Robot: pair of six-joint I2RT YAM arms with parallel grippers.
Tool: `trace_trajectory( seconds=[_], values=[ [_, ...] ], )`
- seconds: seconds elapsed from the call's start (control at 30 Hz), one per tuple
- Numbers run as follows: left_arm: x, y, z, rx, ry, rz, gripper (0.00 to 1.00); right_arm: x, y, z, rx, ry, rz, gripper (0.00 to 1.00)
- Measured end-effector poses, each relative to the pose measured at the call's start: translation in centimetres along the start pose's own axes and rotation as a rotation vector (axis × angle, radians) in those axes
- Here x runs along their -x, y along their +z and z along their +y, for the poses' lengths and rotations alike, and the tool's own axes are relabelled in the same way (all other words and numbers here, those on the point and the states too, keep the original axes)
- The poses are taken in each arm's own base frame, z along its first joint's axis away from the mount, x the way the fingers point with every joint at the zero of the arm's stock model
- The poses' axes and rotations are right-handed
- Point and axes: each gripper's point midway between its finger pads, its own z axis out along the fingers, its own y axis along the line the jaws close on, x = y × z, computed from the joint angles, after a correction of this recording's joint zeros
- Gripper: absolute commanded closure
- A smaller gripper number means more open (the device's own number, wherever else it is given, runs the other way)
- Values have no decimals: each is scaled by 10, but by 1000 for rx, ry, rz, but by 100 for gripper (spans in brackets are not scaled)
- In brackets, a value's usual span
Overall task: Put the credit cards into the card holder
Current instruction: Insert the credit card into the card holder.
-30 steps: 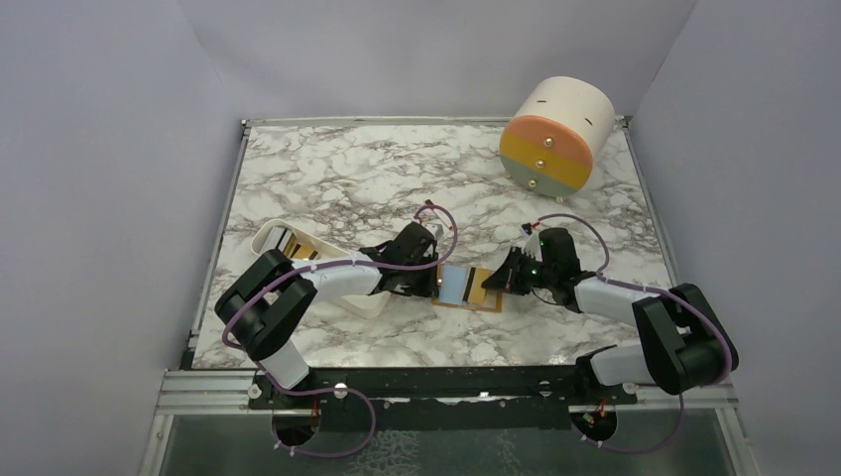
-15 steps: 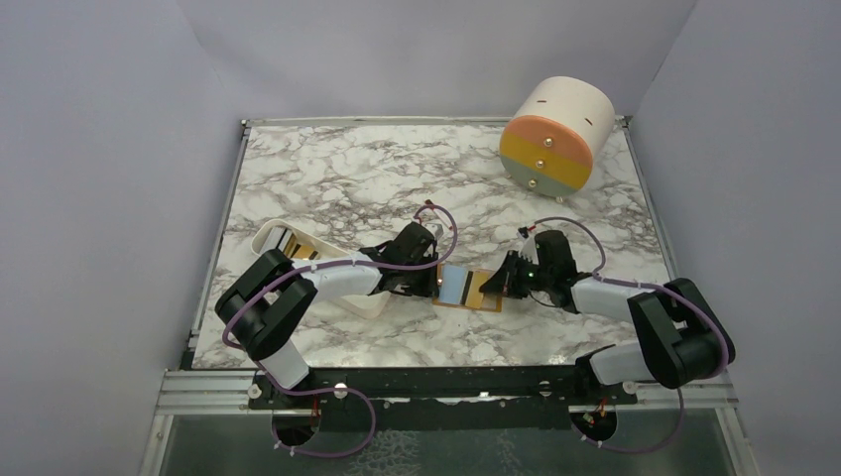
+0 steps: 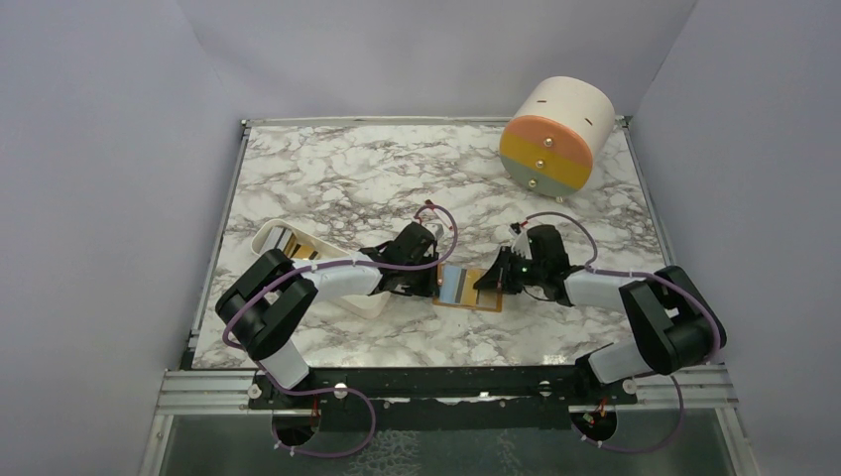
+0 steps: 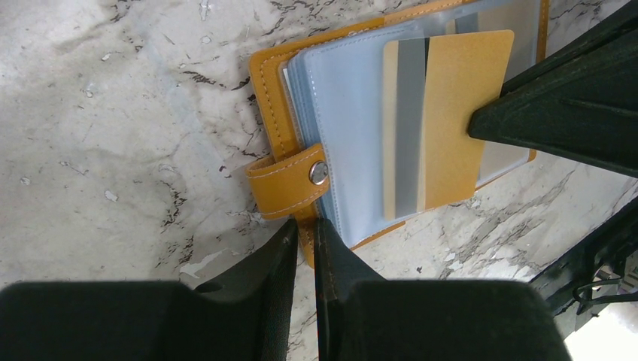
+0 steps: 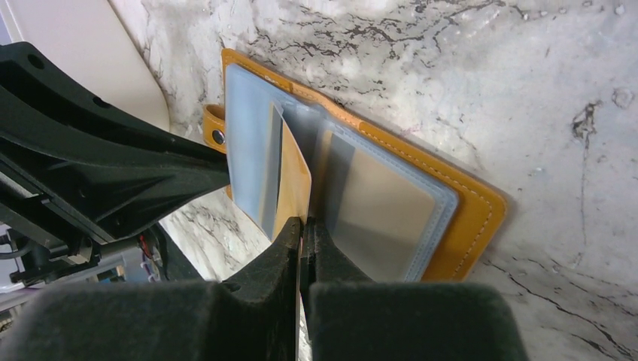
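1. Since 1 second ago the right gripper (image 3: 493,279) has slid left, and its tip now sits over the right half of the card holder (image 3: 488,301); the left arm has not shifted.
2. Lying open and flat on the marble table (image 3: 347,178), the card holder (image 4: 267,83) shows its orange cover underneath and blue-grey clear sleeves on top.
3. From the left side of the card holder comes the left gripper (image 4: 308,229). Its 2 fingers are pinched tight on the cover's edge just beside the snap strap (image 4: 290,179).
4. The right gripper (image 5: 302,226) is clamped on 1 credit card (image 5: 295,180), gripping its near edge.
5. That credit card (image 4: 451,120) is golden-orange with a silver-grey stripe and lies across the middle of the card holder.
6. In the right wrist view the credit card stands tilted between 2 of the card holder's (image 5: 474,218) sleeves, with its far edge down among them. How deep it sits in a pocket cannot be told.
7. Left of the card holder, past the left gripper (image 3: 428,286), lies a white tray (image 3: 266,235) with other cards (image 3: 288,243) in it.
8. Well behind the card holder and to its right, a cream-and-orange drum (image 3: 555,129) stands at the table's far corner.
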Motion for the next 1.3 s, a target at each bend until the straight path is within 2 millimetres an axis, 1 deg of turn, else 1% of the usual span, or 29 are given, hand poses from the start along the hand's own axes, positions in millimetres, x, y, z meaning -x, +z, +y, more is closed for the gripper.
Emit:
trace_trajectory(
  seconds=[0.03,0.13,0.17,0.3,0.33,0.4,0.47,0.57,0.67,1.03,1.17,1.3],
  values=[
    [0,0,0,-1,1,0,83,1,1,1,-1,-1,3,96],
    [0,0,-2,-3,3,0,83,2,2,1,-6,-3,12,78],
    [-1,1,-2,-5,4,-1,83,2,2,1,-11,-3,18,74],
    [-1,2,-4,-10,2,-2,83,8,0,1,-43,-22,15,59],
    [-1,2,-5,-12,2,-3,83,10,-1,1,-53,-33,9,57],
    [-1,2,-5,-12,0,-3,83,11,-6,2,-71,-47,3,57],
    [-1,3,-6,-15,-1,-2,83,13,-9,1,-86,-58,2,58],
    [-1,3,-7,-23,-2,-4,83,11,-9,0,-96,-61,9,63],
    [-1,4,-8,-29,-4,-6,83,8,-8,0,-100,-62,19,64],
    [0,6,-11,-43,-6,-8,83,-5,10,13,-68,-88,64,64],
    [0,6,-12,-47,-6,-5,83,-6,13,17,-60,-103,60,64],
    [-1,6,-12,-48,-6,-4,82,-5,13,17,-62,-109,55,59]
  ],
)
